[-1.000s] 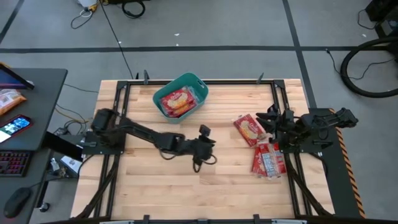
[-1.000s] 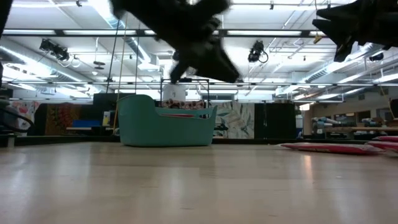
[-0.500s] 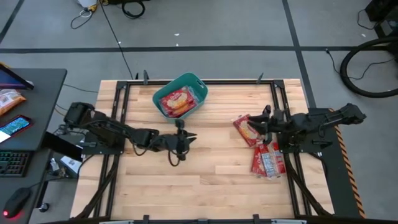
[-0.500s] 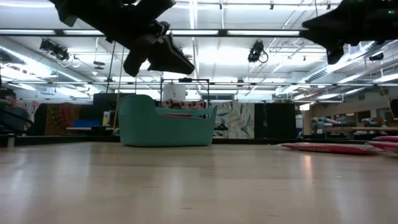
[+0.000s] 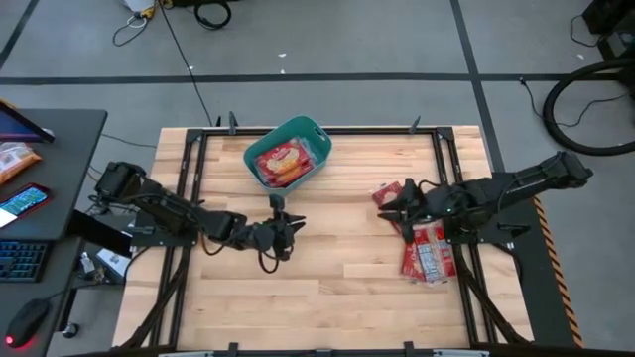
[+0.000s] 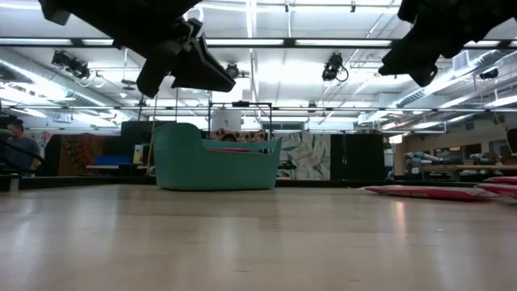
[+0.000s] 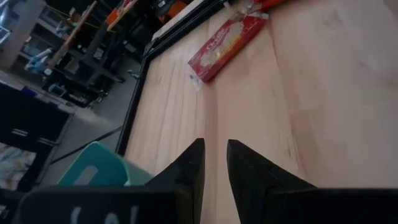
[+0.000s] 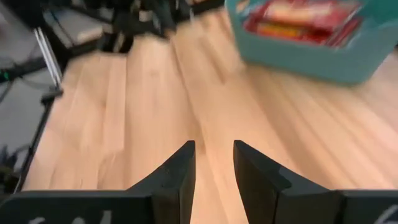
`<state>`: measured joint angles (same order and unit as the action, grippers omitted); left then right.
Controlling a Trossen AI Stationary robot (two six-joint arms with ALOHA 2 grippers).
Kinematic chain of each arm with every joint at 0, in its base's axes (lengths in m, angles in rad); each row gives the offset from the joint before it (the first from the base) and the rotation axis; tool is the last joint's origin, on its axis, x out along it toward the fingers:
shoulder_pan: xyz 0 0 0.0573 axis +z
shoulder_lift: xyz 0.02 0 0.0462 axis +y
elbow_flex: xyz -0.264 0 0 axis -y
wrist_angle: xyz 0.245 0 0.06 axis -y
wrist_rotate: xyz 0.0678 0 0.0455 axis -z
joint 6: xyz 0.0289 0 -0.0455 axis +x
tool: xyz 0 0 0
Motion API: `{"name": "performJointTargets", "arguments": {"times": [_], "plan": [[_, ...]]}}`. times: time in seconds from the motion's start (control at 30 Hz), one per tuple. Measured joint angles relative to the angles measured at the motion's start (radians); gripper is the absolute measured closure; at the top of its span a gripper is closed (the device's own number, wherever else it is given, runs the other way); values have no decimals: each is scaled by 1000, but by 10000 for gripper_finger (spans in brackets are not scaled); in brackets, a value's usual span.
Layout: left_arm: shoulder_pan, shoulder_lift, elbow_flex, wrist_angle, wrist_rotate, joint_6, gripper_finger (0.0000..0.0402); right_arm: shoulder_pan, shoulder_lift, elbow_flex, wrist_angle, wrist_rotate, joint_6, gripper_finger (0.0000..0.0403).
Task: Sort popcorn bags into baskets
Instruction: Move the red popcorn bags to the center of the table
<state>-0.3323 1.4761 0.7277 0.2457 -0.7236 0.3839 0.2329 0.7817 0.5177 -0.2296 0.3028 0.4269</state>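
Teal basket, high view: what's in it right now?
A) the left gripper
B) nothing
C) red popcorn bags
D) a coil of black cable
C: the teal basket at the far side of the table holds red popcorn bags with yellow-orange print, and the right wrist view shows the same red packets inside it.

Bright even overhead ceiling lighting, soft faint shadows, right wrist view motion-blurred
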Motion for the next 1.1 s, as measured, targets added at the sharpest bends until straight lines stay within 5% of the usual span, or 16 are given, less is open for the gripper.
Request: {"name": "performJointTargets", "arguments": {"times": [0.47,0.77,1.1], "plan": [[-11,1,0,-64,-5,-34,329,-9,296,248,-627,-178,266,290],[-11,1,0,-60,-5,-31,329,-24,532,250,-912,-514,333,290],[-11,1,0,-60,-5,9,329,20,737,241,-878,-533,205,290]]}}
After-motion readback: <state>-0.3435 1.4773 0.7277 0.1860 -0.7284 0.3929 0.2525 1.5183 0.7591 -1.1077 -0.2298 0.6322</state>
